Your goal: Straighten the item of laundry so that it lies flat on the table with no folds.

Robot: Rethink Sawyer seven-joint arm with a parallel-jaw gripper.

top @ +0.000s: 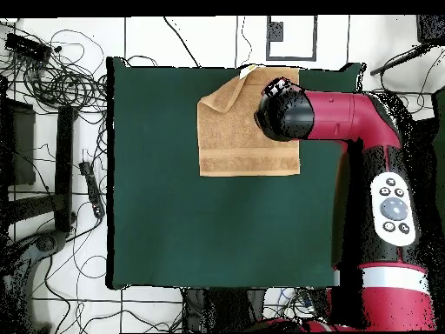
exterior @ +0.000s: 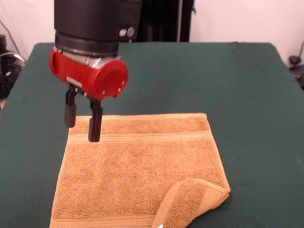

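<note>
The orange-tan towel [exterior: 137, 175] lies on the dark green table [exterior: 247, 95], near its front edge in the front view. It is mostly flat. Its near right corner [exterior: 197, 199] is folded over onto it, with a small white tag [exterior: 158, 224] beside the fold. My gripper [exterior: 82, 130] hangs well above the towel's far left corner, open and empty. In the overhead view the towel [top: 235, 130] lies at the table's [top: 174, 217] top edge. The arm's head [top: 282, 110] covers the towel's right side and hides the gripper.
The red arm [top: 382, 174] runs along the table's right edge in the overhead view. Cables and black gear [top: 52, 104] lie on the floor to the left of the table. Dark stands [exterior: 166, 19] rise behind the table in the front view.
</note>
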